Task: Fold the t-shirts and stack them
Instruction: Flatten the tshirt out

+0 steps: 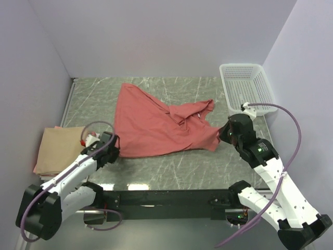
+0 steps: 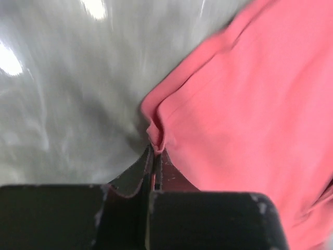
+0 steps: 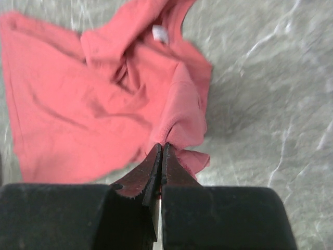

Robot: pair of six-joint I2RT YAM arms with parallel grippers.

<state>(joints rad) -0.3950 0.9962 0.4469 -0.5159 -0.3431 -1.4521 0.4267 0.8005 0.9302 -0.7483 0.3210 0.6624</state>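
Fabric is pinched at both ends as I look down from the top camera. The salmon-red t-shirt (image 1: 151, 127) lies spread and rumpled across the middle of the marbled counter (image 1: 171, 166), with its widest part toward the left of the frame and its bunched collar end toward the right. My left claw (image 1: 113, 149) sits at the shirt's lower left corner, and the left wrist view shows it clenched on a small fold of the shirt's edge. My right claw (image 1: 222, 135) is at the shirt's right end. The right wrist view shows it pressed tight on a gathered bit of the cloth, with a white neck label (image 3: 160, 34) near the top of that frame. A tan-beige t-shirt (image 1: 60, 148) lies folded flat at the left of the frame, by the counter's left edge and apart from the red one. A white mesh basket (image 1: 247, 86) stands in the upper right corner.
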